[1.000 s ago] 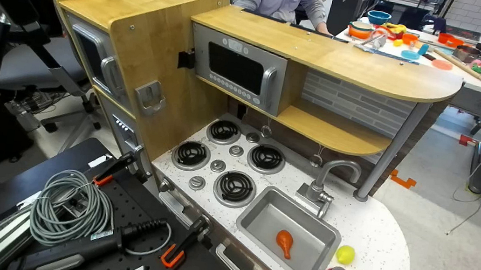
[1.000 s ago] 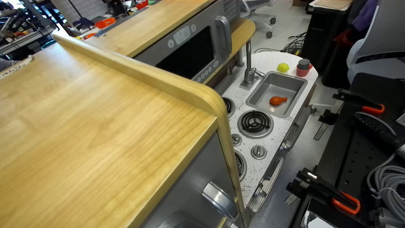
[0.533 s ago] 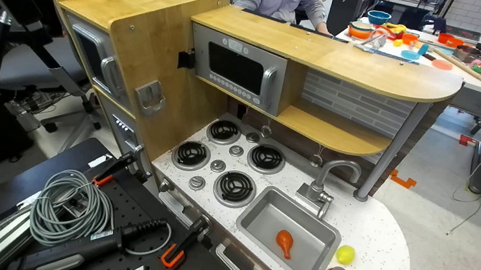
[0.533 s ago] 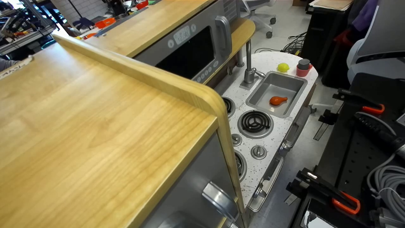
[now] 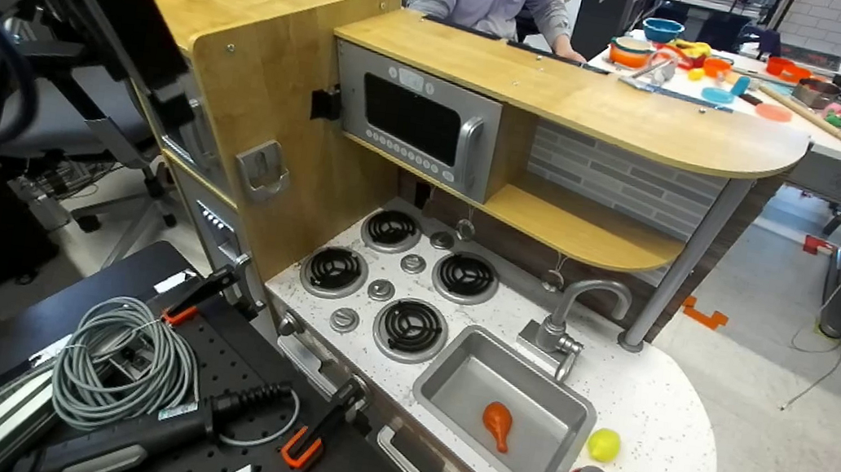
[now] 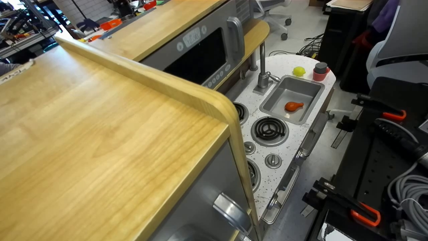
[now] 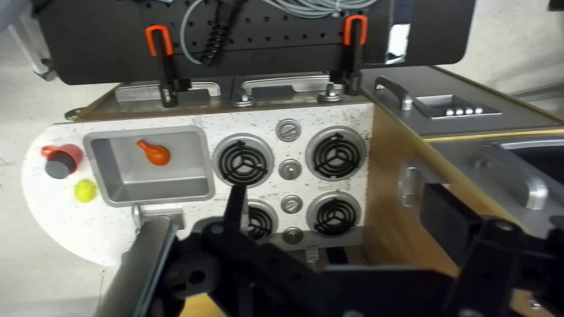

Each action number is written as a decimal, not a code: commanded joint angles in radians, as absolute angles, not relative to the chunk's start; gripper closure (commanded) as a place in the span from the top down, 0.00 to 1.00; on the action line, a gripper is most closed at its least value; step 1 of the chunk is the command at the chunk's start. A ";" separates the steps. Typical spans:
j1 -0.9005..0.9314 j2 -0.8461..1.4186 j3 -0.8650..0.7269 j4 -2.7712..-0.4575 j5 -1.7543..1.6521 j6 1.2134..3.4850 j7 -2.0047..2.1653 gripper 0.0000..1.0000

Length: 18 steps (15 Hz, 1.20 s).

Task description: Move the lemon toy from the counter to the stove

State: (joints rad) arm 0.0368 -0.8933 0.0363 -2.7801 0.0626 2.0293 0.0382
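Before my black, two-fingered hand [image 7: 339, 207] stands a toy kitchen [image 5: 557, 82] of yellow-brown wood and silver-grey panels. My fingers [image 7: 445, 215] are spread wide apart, released. In an exterior view my hand is a dark, blurred shape overlapping the front of the tall wooden cabinet [image 5: 285, 85] with grey doors. Across from my fingertips, along the kitchen's front, the wrist view shows a long black perforated board [image 7: 286, 55]. Below my hand spreads the white, lightly speckled worktop [image 7: 79, 224], its rounded end well out past one finger. Between my fingers, in line of sight, I see the white stove panel [image 7: 291, 187] with four round black-and-silver burners [image 7: 244, 166], one of them partly hidden by a fingertip. Past that same finger sits the grey rectangular sink basin [image 7: 185, 163], let into the worktop, with an arched grey faucet [image 5: 558, 325] beside it. Further out from my hand, near the rounded end, stands a small red cup [image 7: 76, 155] with a side handle and a dark grey round piece [image 7: 60, 166] in its mouth. The sink basin holds an orange drumstick-shaped toy [image 7: 156, 155], well apart from my hand. Past that finger too, on the worktop, lies the roundish yellow-green toy lemon [image 7: 85, 191], just beside the sink basin and near the red cup.
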 commanded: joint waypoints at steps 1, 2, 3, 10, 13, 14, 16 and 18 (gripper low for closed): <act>-0.089 -0.794 -0.105 -2.780 -0.062 2.122 -0.104 1.00; -0.125 -0.756 -0.144 -2.782 -0.098 2.160 -0.141 1.00; -0.157 -0.715 -0.183 -2.783 -0.131 2.210 -0.178 1.00; -0.314 -0.326 -0.346 -2.754 -0.215 2.578 -0.248 1.00; -0.317 -0.152 -0.405 -2.733 -0.149 2.715 -0.276 1.00; -0.320 -0.086 -0.413 -2.721 -0.135 2.759 -0.268 1.00; -0.318 0.040 -0.419 -2.687 -0.081 2.841 -0.247 1.00; -0.298 0.164 -0.415 -2.628 0.006 2.921 -0.228 1.00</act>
State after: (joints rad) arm -0.3160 -0.0315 -0.4188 -2.7302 -0.0941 2.8169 -0.2441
